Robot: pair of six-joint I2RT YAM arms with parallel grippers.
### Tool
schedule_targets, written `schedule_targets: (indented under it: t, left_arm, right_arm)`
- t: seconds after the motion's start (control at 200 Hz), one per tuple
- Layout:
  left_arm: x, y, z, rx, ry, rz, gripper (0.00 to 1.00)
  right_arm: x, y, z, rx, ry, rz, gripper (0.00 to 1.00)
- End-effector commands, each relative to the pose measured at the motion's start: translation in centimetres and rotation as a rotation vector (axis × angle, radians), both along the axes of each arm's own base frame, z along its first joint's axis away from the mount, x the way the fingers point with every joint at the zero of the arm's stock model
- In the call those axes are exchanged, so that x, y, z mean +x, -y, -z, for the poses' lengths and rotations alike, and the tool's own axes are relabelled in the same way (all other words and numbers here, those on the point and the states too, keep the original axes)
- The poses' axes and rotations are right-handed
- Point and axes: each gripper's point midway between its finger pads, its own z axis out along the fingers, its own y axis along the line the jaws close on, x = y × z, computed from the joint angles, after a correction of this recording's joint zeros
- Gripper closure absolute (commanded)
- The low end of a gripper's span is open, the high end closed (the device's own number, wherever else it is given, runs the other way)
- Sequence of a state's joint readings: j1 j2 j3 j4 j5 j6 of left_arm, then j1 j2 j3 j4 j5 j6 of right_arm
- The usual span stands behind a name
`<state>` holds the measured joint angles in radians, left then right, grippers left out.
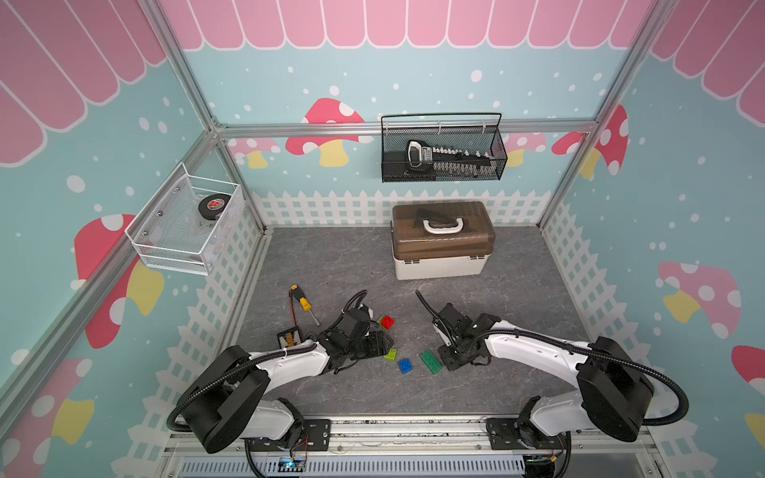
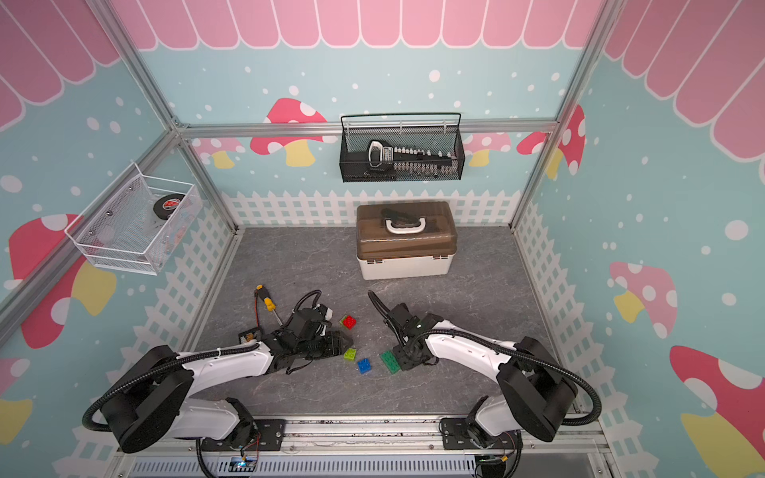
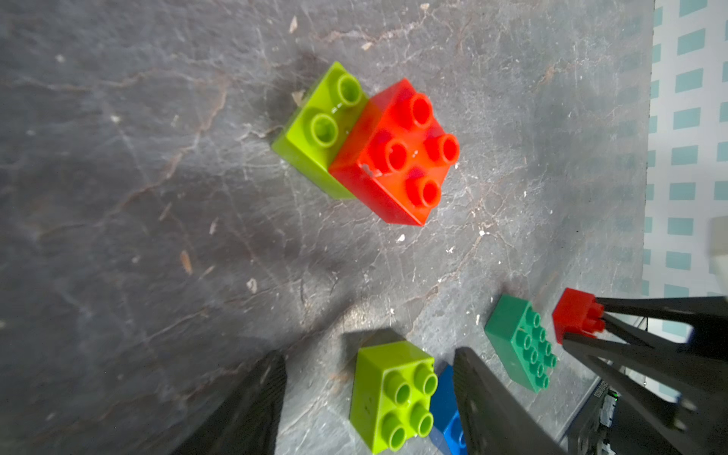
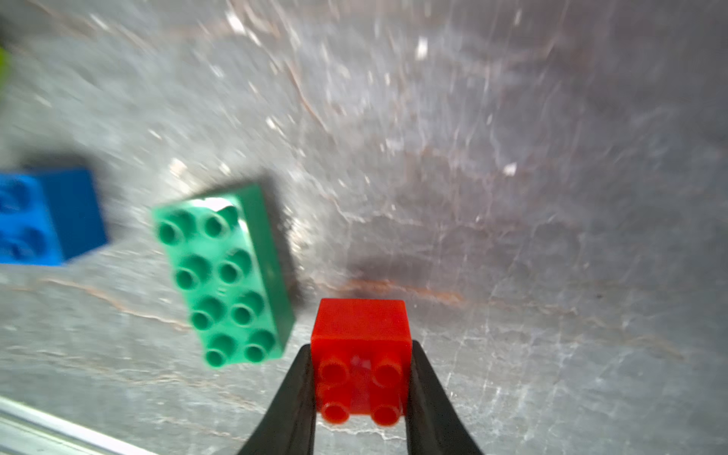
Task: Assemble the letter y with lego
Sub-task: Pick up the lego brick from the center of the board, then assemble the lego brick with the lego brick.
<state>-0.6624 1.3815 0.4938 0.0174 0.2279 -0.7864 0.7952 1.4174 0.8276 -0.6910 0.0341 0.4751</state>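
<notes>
The right gripper [image 4: 361, 352] is clenched on a red brick [image 4: 360, 327] just beside the dark green brick [image 4: 228, 275]. Past that brick lie the blue brick [image 4: 51, 216], then a lime brick [image 3: 394, 394] between the released left gripper [image 3: 368, 354] jaws. A red-lime pair [image 3: 394, 153] sits farther off on the worktop [image 3: 157, 197].

We see a robotics lab test cell: aluminium framing [image 1: 414, 126] around mushroom-print wall panels [image 1: 683, 207], a grey bench [image 1: 331, 256] with left arm [image 1: 289, 364] and right arm [image 1: 534, 351] bolted on, a wire basket [image 1: 393, 142] and a toolbox [image 1: 443, 265].
</notes>
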Motion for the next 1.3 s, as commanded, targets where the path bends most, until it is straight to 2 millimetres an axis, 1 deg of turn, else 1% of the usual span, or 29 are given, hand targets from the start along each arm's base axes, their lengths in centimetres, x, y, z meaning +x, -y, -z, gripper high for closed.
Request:
schedule_targets:
  t: [0.0, 0.085, 0.205, 0.275, 0.42, 0.65, 0.82, 0.901, 1.016, 1.151, 1.291]
  left_arm:
    - [-0.1, -0.1, 0.6, 0.012, -0.025, -0.018, 0.31]
    - [-0.1, 0.0, 0.6, 0.005, -0.024, -0.016, 0.31]
    - [-0.3, 0.0, 0.2, -0.008, -0.015, -0.007, 0.30]
    - [-0.4, 0.0, -0.1, -0.018, -0.006, -0.001, 0.30]
    - [-0.8, -0.1, -0.8, -0.032, 0.011, 0.007, 0.30]
    - [-1.1, -0.9, -0.7, -0.005, 0.017, -0.002, 0.30]
    - [-1.6, -0.3, -0.7, -0.047, 0.015, 0.023, 0.30]
    - [-2.1, 0.2, -1.3, -0.100, 0.025, 0.056, 0.30]
    - [-3.1, 0.3, -2.1, -0.127, 0.032, 0.099, 0.30]
    - [-3.9, -0.4, -2.7, -0.114, 0.040, 0.108, 0.30]
    - [-4.1, -0.9, -3.1, -0.105, 0.053, 0.098, 0.29]
  right_arm:
    - [1.0, -1.5, -2.2, 0.040, 0.043, -0.047, 0.83]
    - [1.5, -2.8, -2.8, 0.062, 0.042, -0.079, 0.83]
    - [1.9, -4.4, -3.0, 0.069, 0.042, -0.122, 0.84]
    - [1.9, -5.4, -2.8, 0.077, 0.036, -0.153, 0.84]
    - [1.9, -6.3, -2.0, 0.062, 0.016, -0.185, 0.85]
    - [1.8, -6.7, -0.9, 0.027, -0.003, -0.221, 0.85]
    - [1.8, -6.7, -0.3, 0.008, -0.012, -0.227, 0.85]
    - [1.8, -6.9, -0.2, 0.008, -0.014, -0.231, 0.86]
    - [1.7, -6.8, 0.2, -0.005, -0.022, -0.237, 0.86]
    - [1.2, -6.8, 0.7, -0.013, -0.040, -0.252, 0.86]
    - [0.7, -6.5, 0.9, -0.026, -0.050, -0.260, 0.86]
